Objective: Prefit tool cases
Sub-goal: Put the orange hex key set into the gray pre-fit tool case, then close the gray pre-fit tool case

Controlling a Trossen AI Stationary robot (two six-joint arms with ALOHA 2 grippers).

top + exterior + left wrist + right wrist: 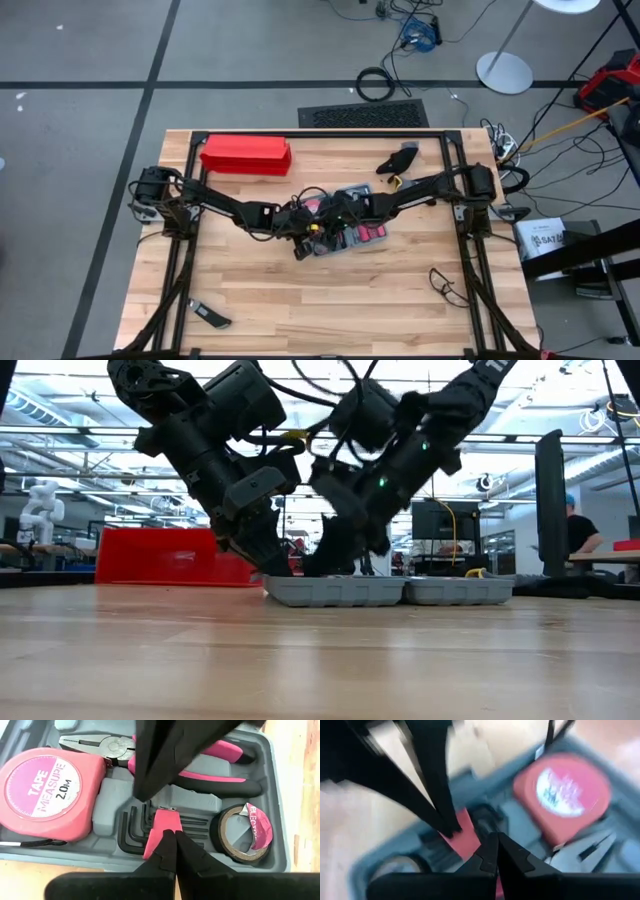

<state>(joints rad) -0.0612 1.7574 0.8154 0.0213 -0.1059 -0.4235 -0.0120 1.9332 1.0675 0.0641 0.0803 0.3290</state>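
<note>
Right now I have both arms down over the open tool case [350,232] at the middle of the table, the red box [246,156] well behind it. My left gripper [172,837] is pinched shut with nothing in it, tips touching the pink hex key holder [161,832] in its recess. My right gripper [496,842] is likewise shut and empty, over the same holder. I judge I'm seating tools; next I need a gentle downward press on that holder, keeping the 2 grippers from colliding.

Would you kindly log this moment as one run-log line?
case: open, mid-table | left gripper: shut at hex-key holder | right gripper: shut, same spot
</note>
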